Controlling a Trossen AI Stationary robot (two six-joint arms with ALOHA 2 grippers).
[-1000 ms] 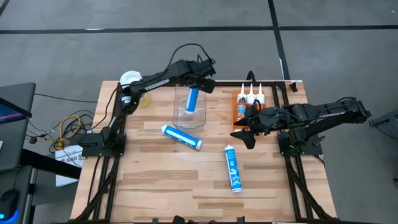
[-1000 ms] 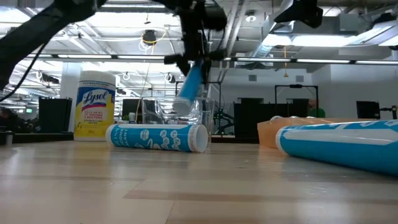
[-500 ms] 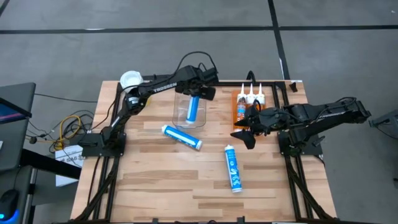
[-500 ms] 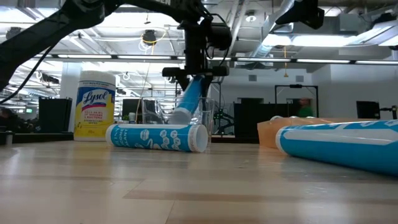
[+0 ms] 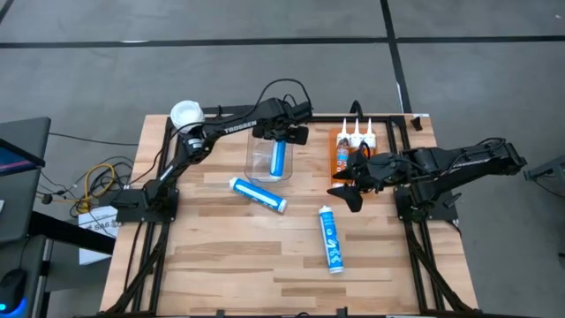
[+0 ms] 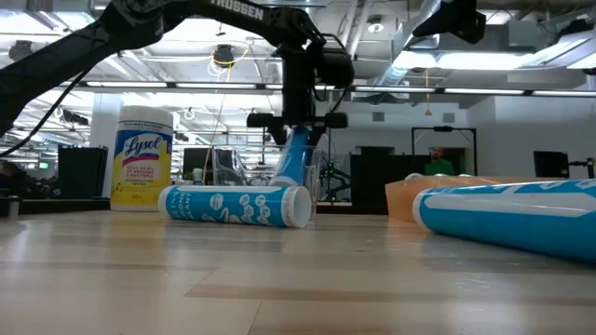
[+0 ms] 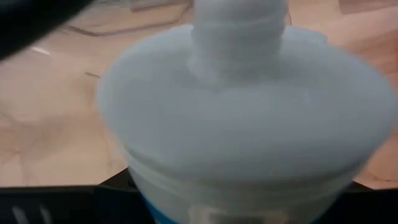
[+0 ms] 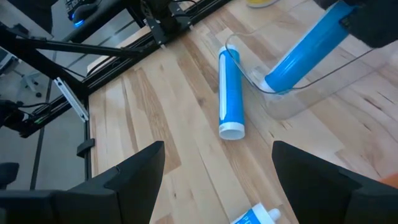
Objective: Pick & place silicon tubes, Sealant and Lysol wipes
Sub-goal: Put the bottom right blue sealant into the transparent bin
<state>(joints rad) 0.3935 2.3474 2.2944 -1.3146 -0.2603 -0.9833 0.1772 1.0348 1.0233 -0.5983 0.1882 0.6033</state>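
The left gripper (image 5: 281, 134) hangs over the clear bin (image 5: 258, 159) near the middle of the table's far edge, its fingers pressed tight on the top end of a blue silicone tube (image 5: 278, 157), whose lower end sits inside the bin while the body leans at a slant, as the low view shows. The left wrist view is filled by the tube's white cap (image 7: 249, 118), so little else can be judged from it. The right gripper (image 5: 351, 190) waits near the table's right edge with its fingers spread and nothing between them, just beside the orange pack of sealant (image 5: 342, 150). Two more tubes lie flat on the wood: one (image 5: 258, 194) just in front of the bin, the other (image 5: 329, 238) nearer the table's middle. The Lysol wipes (image 5: 186, 114) stand upright at the far left corner, untouched. The risk from here seems to lie in the release: let go while the tube is this tilted, it could tip against the bin's wall, lever the light bin over or slide it toward the far edge, or topple out onto the tube lying in front. A release made too high would add a bounce.
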